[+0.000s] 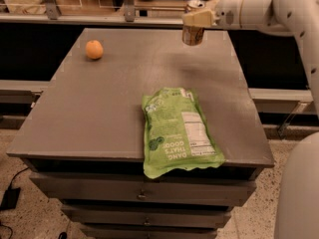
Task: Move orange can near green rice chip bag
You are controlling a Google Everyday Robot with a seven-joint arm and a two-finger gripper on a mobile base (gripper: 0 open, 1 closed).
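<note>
- I have the gripper point(193, 19) at the far right of the bench point(99, 113), its fingers point(200, 18) closed across the upper half of the orange can point(192, 36).
- The can stands upright in that hold. Its base is off the bench and hangs clear above it.
- I judge the can to be light and rigid, but thin-walled. Its smooth, coppery metal sides could slip or dent, so I want firm, moderate pressure on the cylinder wall rather than on the silver rim.
- The grip is high on the can, so I expect the bottom may swing. I would carry it slowly and keep it vertical.
- The green rice chip bag point(177, 131) lies flat at the near edge, well apart from the can. Its lower end overhangs the front lip.
- The bag looks like a soft, crinkly, glossy pouch with a puffed, uneven surface. I would set the can on bare bench beside it, not on it.
- The bench top is a flat, matte grey slab.
- A round orange fruit point(94, 49) sits at the far left, out of my way.
</note>
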